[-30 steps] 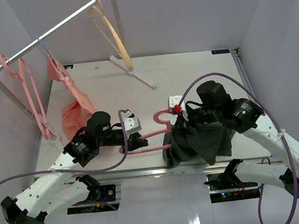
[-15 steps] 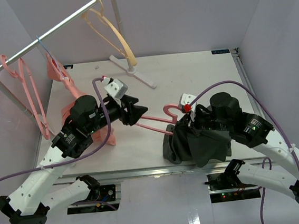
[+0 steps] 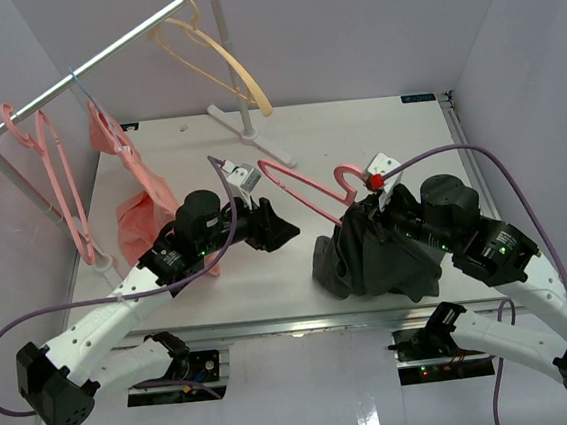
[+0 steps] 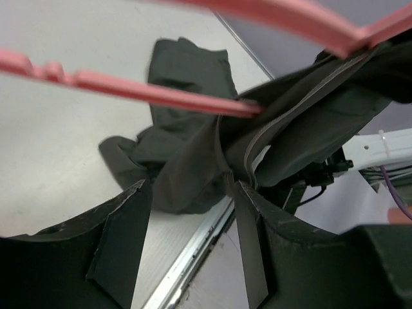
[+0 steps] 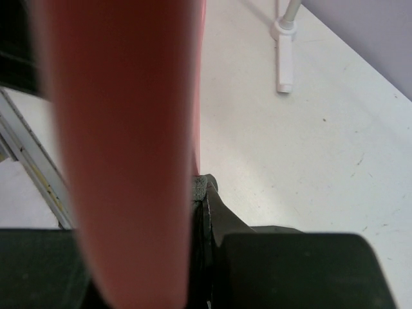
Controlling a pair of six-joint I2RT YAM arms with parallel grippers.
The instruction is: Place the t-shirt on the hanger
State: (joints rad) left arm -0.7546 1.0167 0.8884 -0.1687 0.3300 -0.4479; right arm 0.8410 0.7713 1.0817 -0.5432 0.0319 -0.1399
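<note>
Progress: t-shirt [image 3: 373, 256] bunched on hanger [image 3: 306, 184], 4 o'clock end; 10 o'clock shoulder bare.
Right tool [image 3: 367, 194]: clamped on hanger.
Left tool [image 4: 190, 193]: apart, empty.
Remaining: dress bare shoulder.

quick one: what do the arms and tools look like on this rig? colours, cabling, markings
The left arm and right arm match: white shell links, black joint housings. A purple cable loops along each to the wrist. The left tool and right tool are black; the left's fingers are flat wedges. Each wrist carries a white camera housing; the right wrist also has a red cap.
</note>
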